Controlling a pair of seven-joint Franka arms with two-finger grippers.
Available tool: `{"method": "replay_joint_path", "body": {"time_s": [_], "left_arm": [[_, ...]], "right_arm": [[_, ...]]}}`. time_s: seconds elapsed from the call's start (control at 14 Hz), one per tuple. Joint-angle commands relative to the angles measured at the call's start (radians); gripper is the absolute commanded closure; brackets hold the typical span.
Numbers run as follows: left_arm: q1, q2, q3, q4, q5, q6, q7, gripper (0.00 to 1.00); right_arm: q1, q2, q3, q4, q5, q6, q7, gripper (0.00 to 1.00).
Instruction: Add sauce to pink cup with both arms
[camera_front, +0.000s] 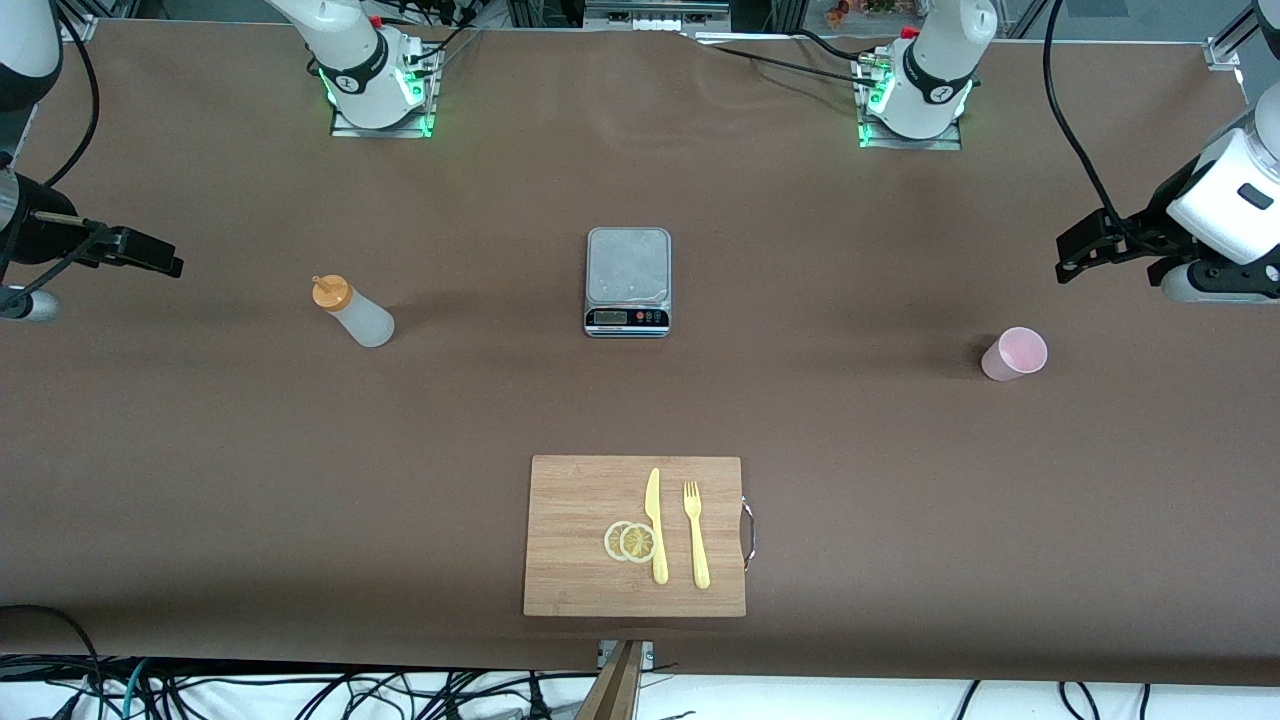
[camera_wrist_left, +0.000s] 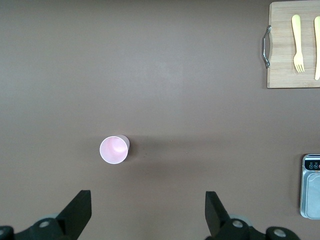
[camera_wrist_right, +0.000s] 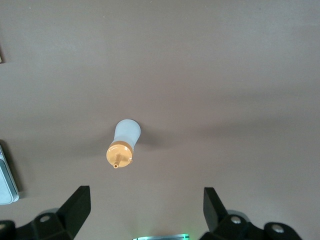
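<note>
Nearest the front camera lies a bamboo cutting board (camera_front: 580, 540) carrying two lemon slices (camera_front: 630, 541), a yellow plastic knife (camera_front: 656, 525) and a yellow plastic fork (camera_front: 696, 535). Farther from the camera, at the middle of the table (camera_front: 200, 480), sits a grey kitchen scale (camera_front: 628, 281). The sauce bottle (camera_front: 352, 310) stands upright toward the right arm's end of the table; the pink cup (camera_front: 1014, 354) stands upright and looks empty toward the left arm's end, well apart from the bottle. The right gripper (camera_wrist_right: 145, 212) hangs high over the table near the bottle, fingers spread wide and holding nothing. The left gripper (camera_wrist_left: 147, 215) hangs likewise above the cup, fingers apart and empty. Nothing is grasped yet, so the task looks to be at its opening: the approach. Next, I judge, the right gripper must descend and close around the bottle's soft body, while the left steadies or lifts the cup
</note>
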Motion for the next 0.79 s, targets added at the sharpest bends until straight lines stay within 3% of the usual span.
{"method": "replay_joint_path", "body": {"time_s": [0.0,0.72], "left_arm": [[0.004,-0.005,-0.002,0.001,-0.023,-0.010,0.025,0.00],[-0.004,-0.004,-0.004,-0.001,-0.003,-0.013,0.033,0.00]], "right_arm": [[0.001,0.011,0.003,0.029,-0.005,-0.013,0.014,0.00],[-0.002,0.017,0.001,0.035,-0.002,-0.010,0.012,0.00]]}}
